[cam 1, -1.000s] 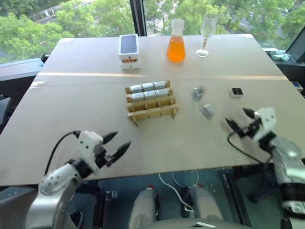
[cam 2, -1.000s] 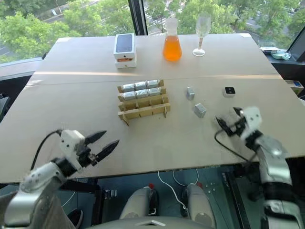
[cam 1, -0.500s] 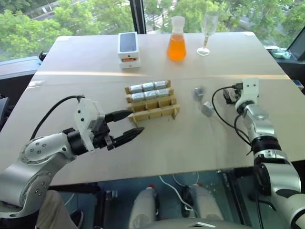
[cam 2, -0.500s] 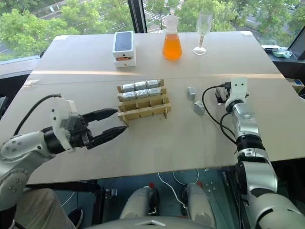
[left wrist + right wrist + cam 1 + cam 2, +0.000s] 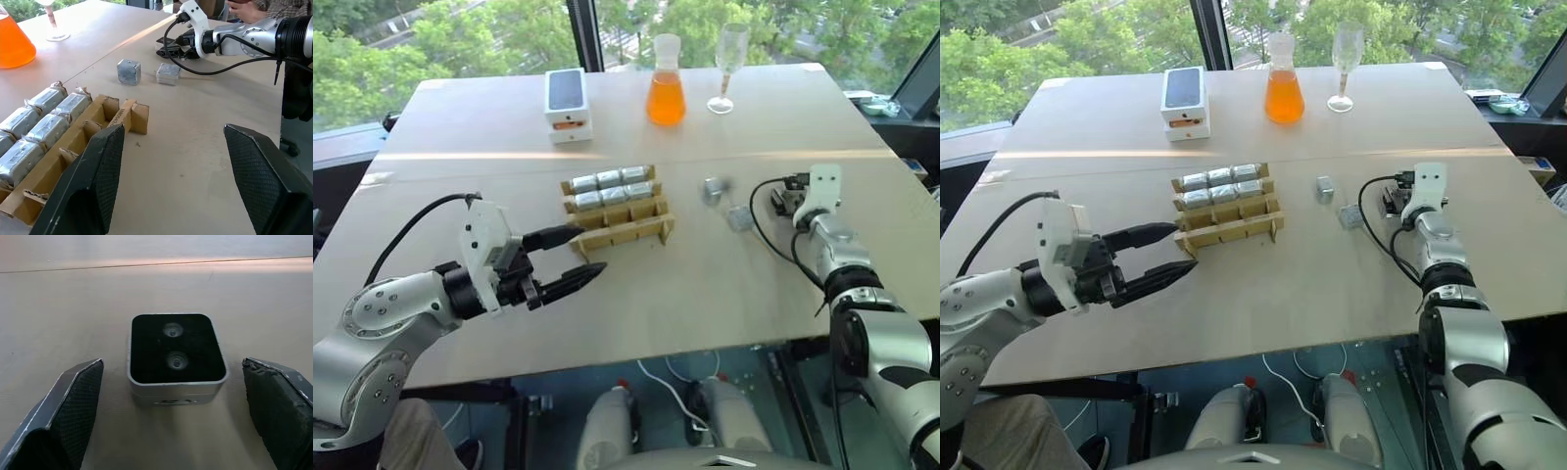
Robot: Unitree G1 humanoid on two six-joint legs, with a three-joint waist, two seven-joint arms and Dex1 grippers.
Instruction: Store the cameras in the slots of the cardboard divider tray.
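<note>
The cardboard divider tray (image 5: 618, 208) sits near the middle of the pale wooden surface (image 5: 705, 284). Its two rows farthest from the robot hold six silver-wrapped cameras (image 5: 609, 187), three to a row, lying side by side; the row nearest the robot stands empty. To the right of the tray, well apart from it, two more cameras lie loose on the surface: one upright block (image 5: 712, 190) and, just beside it and nearer the robot, a second block (image 5: 739, 218) lying at a tilt.

Farther right of the tray, past the loose pair, a small silver-rimmed camera with a black face and two lenses (image 5: 175, 350) lies flat. The right gripper (image 5: 176, 401) points at it with its fingers (image 5: 73, 401) spread wide, one on either side, neither touching it.

The left gripper (image 5: 570, 257) hangs at the tray's near left corner, well above the surface, its fingers (image 5: 566, 284) parted and holding nothing.

Beyond the tray, toward the windows, stand a white phone box (image 5: 567, 95) on the left, a flask of orange liquid (image 5: 666, 82) in the middle, and a clear wine glass (image 5: 727, 61) to its right.
</note>
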